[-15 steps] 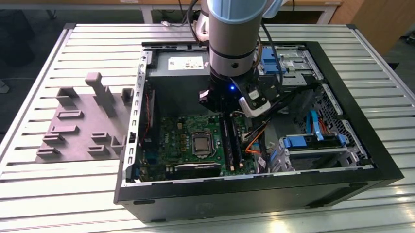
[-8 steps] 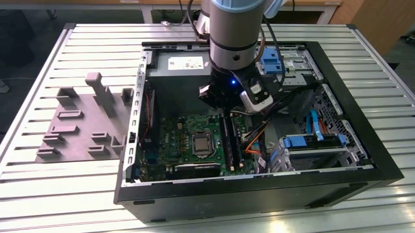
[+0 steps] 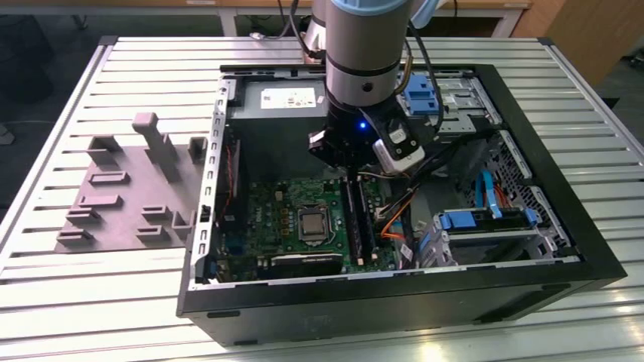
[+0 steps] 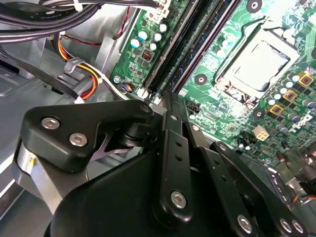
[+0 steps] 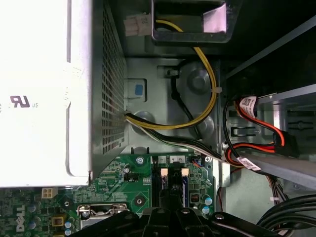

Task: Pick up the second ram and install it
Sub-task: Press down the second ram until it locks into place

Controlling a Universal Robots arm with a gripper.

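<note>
Black gripper [image 4: 170,106] linkage is seen closest in the second wrist view, lowered inside the open case [image 3: 563,226] over the motherboard [image 4: 237,98]. Its fingers are drawn nearly together, reaching down at the end of the long black slots [image 4: 197,44]; no ram is pinched between them. A dark stick can be made out seated in the slots [image 3: 357,219] in the exterior view. The grey holder [image 3: 121,196] is left on the table [image 3: 60,302], right beside the case.
</note>
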